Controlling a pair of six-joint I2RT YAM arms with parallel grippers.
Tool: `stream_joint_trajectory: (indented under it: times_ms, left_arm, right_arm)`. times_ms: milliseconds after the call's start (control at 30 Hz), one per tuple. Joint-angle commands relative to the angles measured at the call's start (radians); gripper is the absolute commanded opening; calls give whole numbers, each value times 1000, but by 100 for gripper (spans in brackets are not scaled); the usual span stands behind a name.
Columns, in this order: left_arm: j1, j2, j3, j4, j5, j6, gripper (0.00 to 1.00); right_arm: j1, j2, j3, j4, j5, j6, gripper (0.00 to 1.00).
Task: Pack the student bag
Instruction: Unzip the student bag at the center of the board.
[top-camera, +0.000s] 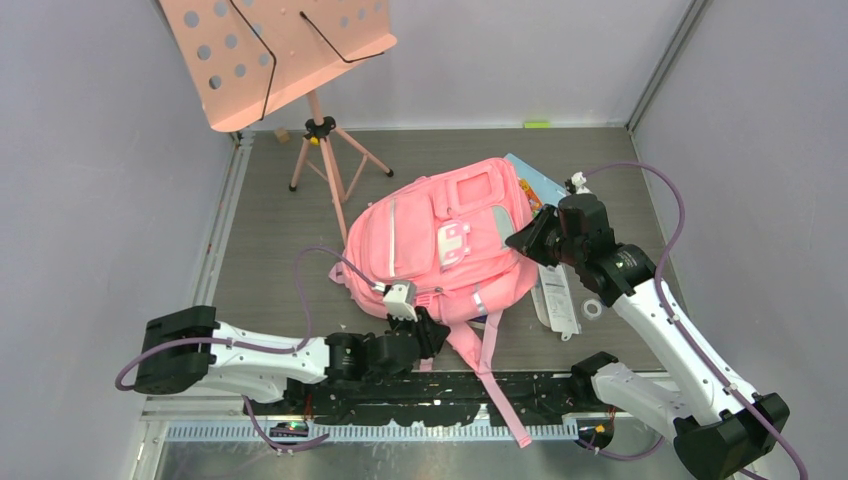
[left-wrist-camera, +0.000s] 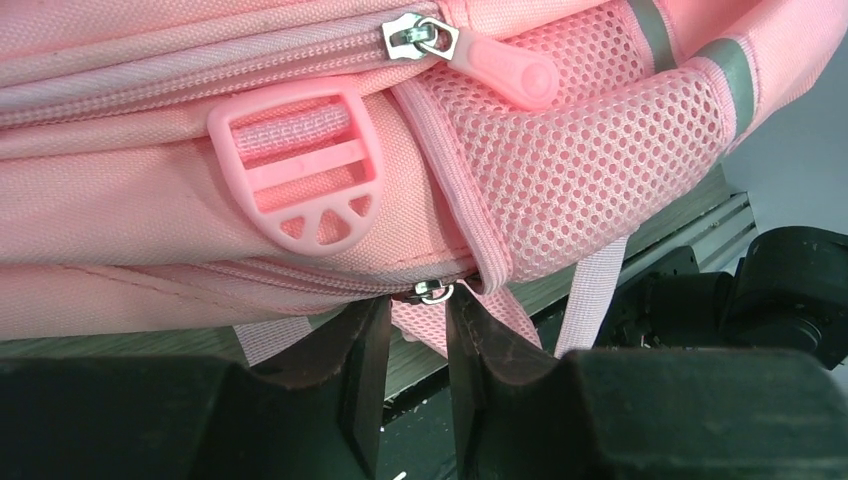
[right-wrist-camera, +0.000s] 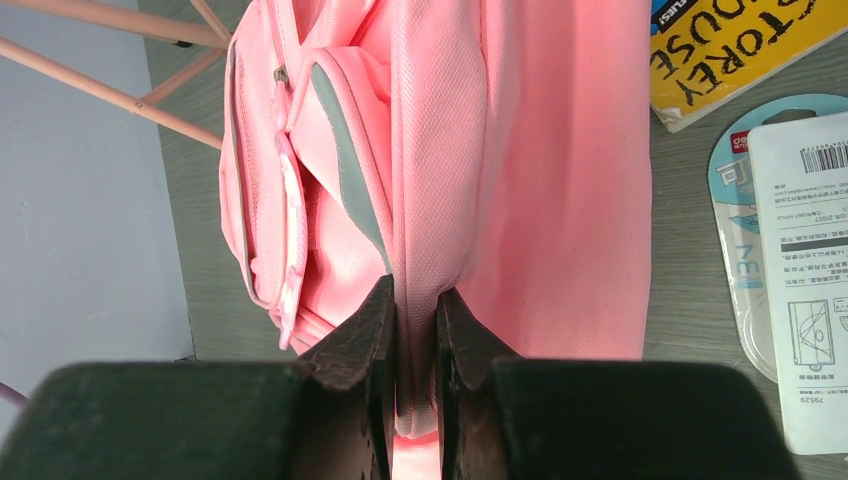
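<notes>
Pink nylon and honeycomb mesh of student bag (top-camera: 440, 240), fold pinched in right gripper (right-wrist-camera: 415, 292); left gripper (left-wrist-camera: 415, 305) narrow at zip slider (left-wrist-camera: 432, 291), hold unclear; book (right-wrist-camera: 740, 50), blister pack (right-wrist-camera: 800, 280) beside.

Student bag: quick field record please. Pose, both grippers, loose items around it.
pose: student bag lying flat on the table, front pockets up, straps toward the arms
left: left gripper at the near edge, jaws narrow around a zip pull; clamped or not, cannot tell
right: right gripper shut on a fold of fabric at the right edge
beside: book and blister pack, both on its right
behind: music stand, far left
</notes>
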Motion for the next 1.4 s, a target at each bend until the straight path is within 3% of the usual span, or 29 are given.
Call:
stream_joint_trajectory:
  times_ms: [0, 200, 467, 533, 600, 633, 867, 1133, 1367]
  left_arm:
    - [-2, 6, 15, 4, -104, -10, 28]
    - [-2, 31, 69, -128, -137, -56, 34]
    - [-2, 54, 60, -43, -160, -21, 33]
    - [-2, 57, 62, -20, -170, 3, 27]
    - [-2, 55, 62, -16, -182, 10, 3]
    - [-2, 50, 63, -27, -187, 11, 0]
    - [1, -26, 53, -223, -207, -69, 0]
    - [81, -139, 47, -443, -59, -37, 0]
    - [225, -222, 30, -576, 79, 3, 0]
  right_arm:
    - [-13, -46, 79, 271, 96, 38, 0]
    - [-13, -46, 75, 277, 90, 39, 0]
    - [-13, -50, 73, 280, 86, 36, 0]
    - [-13, -52, 71, 281, 87, 36, 0]
    - [-13, -54, 67, 279, 93, 35, 0]
    - [-13, -56, 65, 279, 97, 32, 0]
    - [-12, -69, 36, 261, 172, 8, 0]
    - [-13, -75, -6, 223, 233, -31, 0]
    - [-13, -78, -41, 203, 281, -59, 0]
